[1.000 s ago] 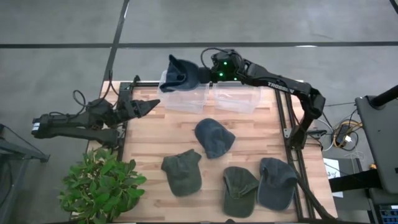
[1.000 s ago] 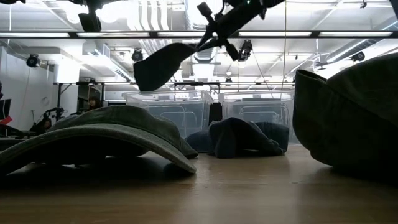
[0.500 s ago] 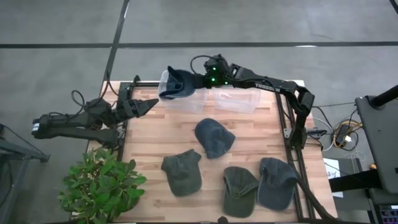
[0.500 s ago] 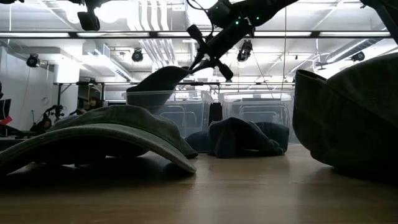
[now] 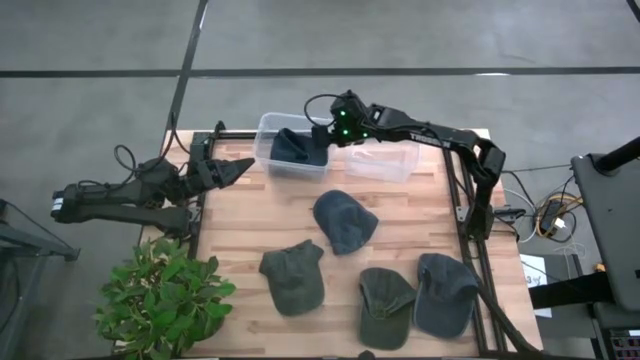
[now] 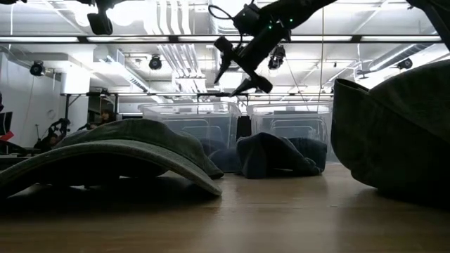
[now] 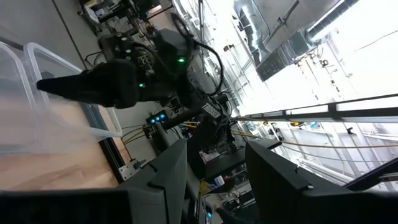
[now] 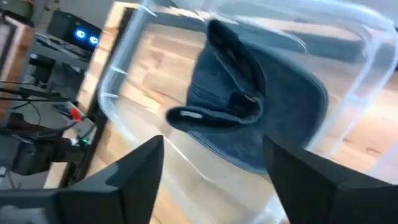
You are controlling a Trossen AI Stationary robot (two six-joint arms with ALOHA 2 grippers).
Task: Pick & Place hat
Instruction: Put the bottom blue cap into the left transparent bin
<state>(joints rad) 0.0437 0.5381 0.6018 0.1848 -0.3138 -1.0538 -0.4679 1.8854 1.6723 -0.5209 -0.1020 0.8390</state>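
Hovering over the clear bin (image 5: 290,158) at twelve o'clock, the right pincer (image 5: 327,135) gaped empty; its blue cap (image 5: 293,148) lay inside, apparently delivered. Left pincer (image 5: 236,170) waited, parted.

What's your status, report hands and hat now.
Right hand open above the left bin, empty. Blue hat lies inside that bin. Left hand idle at the table's left edge. Four hats on the table, nothing blocking.

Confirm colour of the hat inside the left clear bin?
Dark blue. The hat in the clear bin shows best in the right wrist view.
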